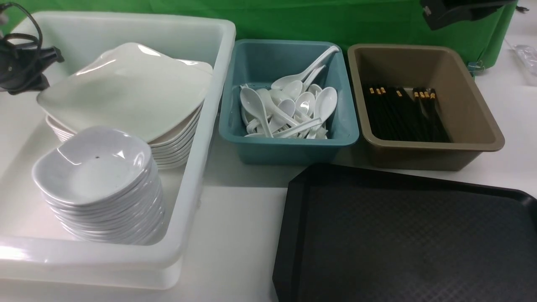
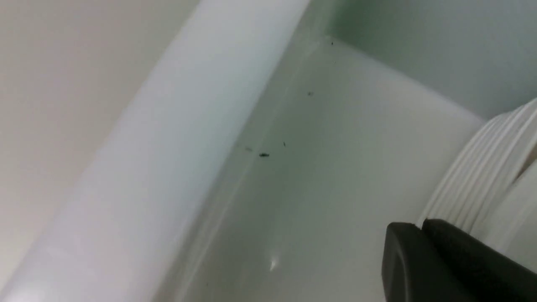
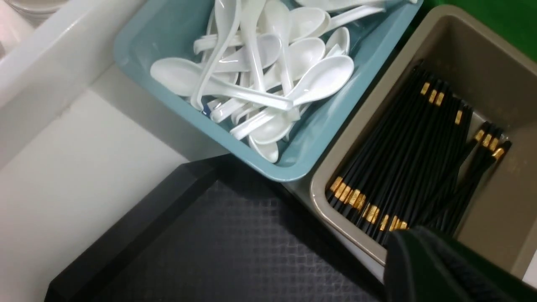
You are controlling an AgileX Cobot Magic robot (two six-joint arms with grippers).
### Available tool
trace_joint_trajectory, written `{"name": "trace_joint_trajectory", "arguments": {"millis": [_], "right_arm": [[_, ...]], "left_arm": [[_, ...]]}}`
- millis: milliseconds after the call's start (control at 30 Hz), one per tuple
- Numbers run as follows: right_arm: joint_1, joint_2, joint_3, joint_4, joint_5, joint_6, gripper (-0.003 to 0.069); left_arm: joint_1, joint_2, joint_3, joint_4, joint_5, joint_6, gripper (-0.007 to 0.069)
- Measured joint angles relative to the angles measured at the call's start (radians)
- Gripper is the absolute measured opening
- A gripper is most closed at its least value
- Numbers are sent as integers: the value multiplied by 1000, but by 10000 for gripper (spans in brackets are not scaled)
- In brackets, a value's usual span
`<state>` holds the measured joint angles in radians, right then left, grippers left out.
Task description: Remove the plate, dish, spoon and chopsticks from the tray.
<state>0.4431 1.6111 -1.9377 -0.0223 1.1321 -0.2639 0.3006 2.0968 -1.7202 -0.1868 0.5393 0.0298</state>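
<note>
Hovering high up near the brown tub, the right gripper (image 3: 423,268) is seen shut and empty, well clear of the diamond-textured black tray (image 3: 235,247).

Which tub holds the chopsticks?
The brown tub, rightmost of three; the teal tub holds spoons, the white tub plates and dishes.

The left arm (image 1: 23,63) sits at the upper left of the front view, dark and cabled. Its gripper (image 2: 423,228) shows at the lower right of its wrist view, jaws pressed together. The right gripper (image 3: 413,247) is closed, empty.
</note>
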Motion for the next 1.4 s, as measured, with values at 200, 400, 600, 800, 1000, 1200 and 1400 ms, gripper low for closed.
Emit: {"name": "trace_joint_trajectory", "arguments": {"millis": [200, 400, 600, 800, 1000, 1200, 1400], "right_arm": [[0, -1, 0, 0, 0, -7, 22], [0, -2, 0, 0, 0, -8, 22], [0, -40, 7, -120, 0, 46, 22], [-29, -185, 23, -247, 0, 153, 22], [-82, -439, 252, -266, -123, 245, 22], [-90, -879, 788, -266, -570, 386, 22], [-90, -1272, 1287, -265, -995, 439, 25]], "left_arm": [[0, -5, -4, 17, 190, 0, 11], [0, -94, -4, 60, 232, 0, 11], [-1, -250, -3, 72, 318, 42, 11], [-61, -514, 102, -13, 334, 125, 11], [-175, -819, 326, -49, 262, 128, 11], [-264, -1174, 717, -116, 144, 116, 11], [-271, -1521, 1090, -164, -47, 116, 11]]}}
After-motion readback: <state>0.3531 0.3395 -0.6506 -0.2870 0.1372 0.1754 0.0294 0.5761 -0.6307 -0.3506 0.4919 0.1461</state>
